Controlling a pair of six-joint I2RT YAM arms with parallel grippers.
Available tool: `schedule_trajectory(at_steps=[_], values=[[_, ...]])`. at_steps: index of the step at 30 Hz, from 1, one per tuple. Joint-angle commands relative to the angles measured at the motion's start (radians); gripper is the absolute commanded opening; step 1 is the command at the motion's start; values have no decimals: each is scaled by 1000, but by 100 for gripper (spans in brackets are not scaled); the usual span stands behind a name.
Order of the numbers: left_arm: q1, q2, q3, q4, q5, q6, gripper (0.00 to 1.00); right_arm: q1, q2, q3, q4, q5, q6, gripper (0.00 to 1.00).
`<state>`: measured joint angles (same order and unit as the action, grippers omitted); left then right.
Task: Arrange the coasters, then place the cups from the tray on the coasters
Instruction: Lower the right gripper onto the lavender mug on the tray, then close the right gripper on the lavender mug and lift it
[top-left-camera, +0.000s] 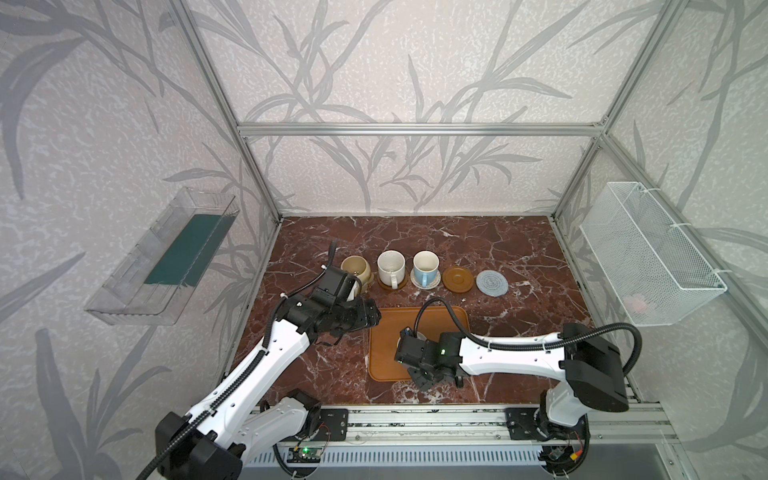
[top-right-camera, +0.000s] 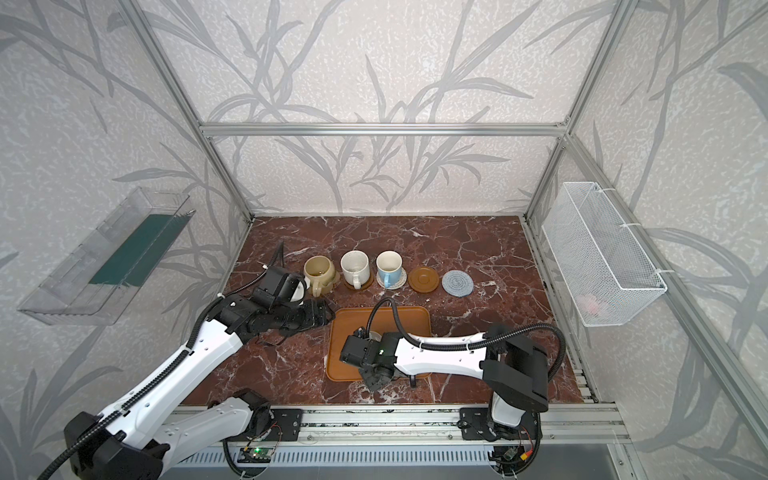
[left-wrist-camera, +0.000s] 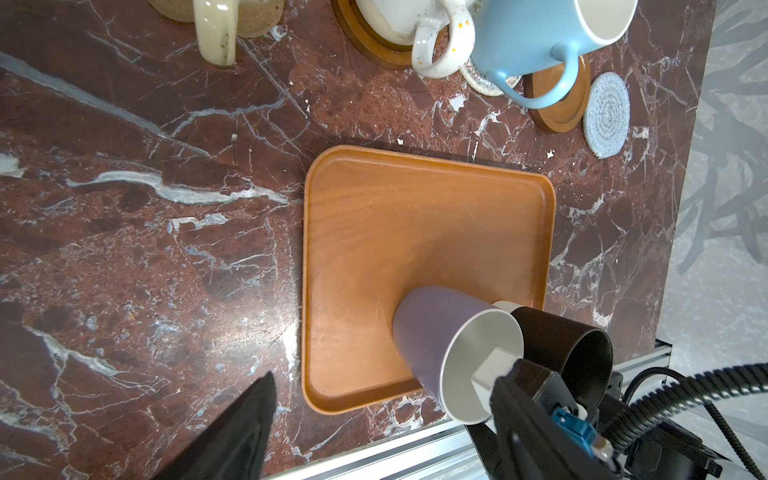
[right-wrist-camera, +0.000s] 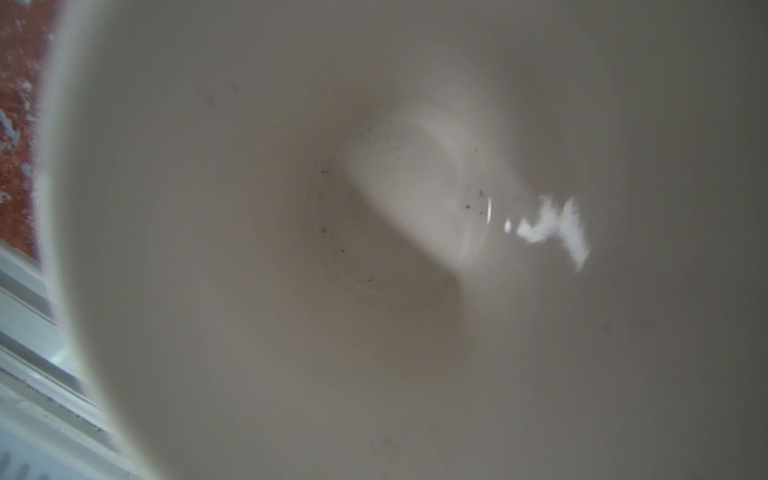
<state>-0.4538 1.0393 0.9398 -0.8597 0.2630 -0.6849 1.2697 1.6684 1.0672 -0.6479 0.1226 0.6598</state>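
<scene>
R gripper pinches rim of lavender mug on tray; L gripper spread.

I watch through 2 top views set high above the front rail, tilted down toward the back wall; both share the whole marble table. My left wrist camera looks down on the tray from moderate height. My right wrist camera stares, very close, into the lavender cup.
</scene>
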Motion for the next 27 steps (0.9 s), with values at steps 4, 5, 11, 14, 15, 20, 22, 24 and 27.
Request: schedule_trajectory(at_steps=[4, 5, 11, 14, 15, 20, 22, 24, 27], values=[[8, -10, -6, -15, -10, 1, 84, -1, -4, 16, 34, 71, 19, 12], [8, -10, -6, -16, -11, 0, 84, 3, -15, 13, 35, 78, 20, 6], [10, -9, 5, -24, -11, 2, 84, 8, -89, 29, -7, 98, 17, 0], [10, -12, 13, -22, -11, -2, 83, 7, -119, 63, -49, 106, 14, 0], [9, -13, 14, -21, -10, -2, 83, 7, -127, 75, -62, 109, 14, 0], [9, -13, 17, -5, -1, -16, 83, 5, -169, 146, -107, 127, 27, 0], [8, -16, 17, 8, 4, -24, 83, 6, -184, 167, -114, 147, 36, 0], [10, -21, 23, 17, 2, -31, 82, 5, -195, 184, -124, 179, 38, 0], [10, -23, 42, 29, -5, -36, 83, -21, -215, 206, -139, 197, 25, 0]])
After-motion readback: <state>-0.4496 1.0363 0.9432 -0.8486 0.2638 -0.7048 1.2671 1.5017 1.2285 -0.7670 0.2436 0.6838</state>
